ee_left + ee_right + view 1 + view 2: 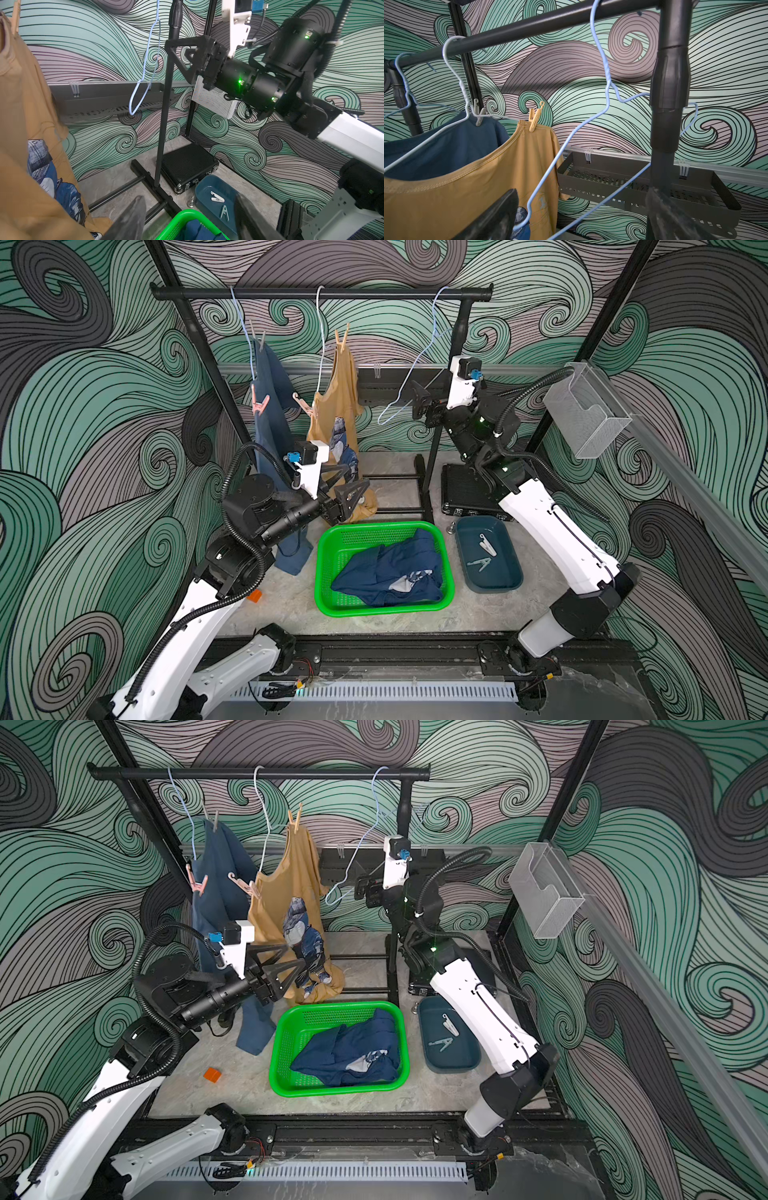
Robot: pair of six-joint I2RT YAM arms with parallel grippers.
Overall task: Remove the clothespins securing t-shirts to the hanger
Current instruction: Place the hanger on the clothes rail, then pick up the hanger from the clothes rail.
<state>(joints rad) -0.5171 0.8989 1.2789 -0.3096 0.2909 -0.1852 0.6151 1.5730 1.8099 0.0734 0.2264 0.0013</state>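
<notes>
Top views: navy shirt (pixel 390 572) off, in basket (pixel 321 568); two pins (pixel 486 546) in tray (pixel 505 572); four pins (pixel 259 404) left on blue shirt (pixel 270 377), tan shirt (pixel 338 393); left tool (pixel 360 476) and right tool (pixel 419 403) spread, empty

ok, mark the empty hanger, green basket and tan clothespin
empty hanger (pixel 606 68): right wrist view, twisted neck.
green basket (pixel 320 572): a top view, side rim.
tan clothespin (pixel 534 120): right wrist view, mid-body.
</notes>
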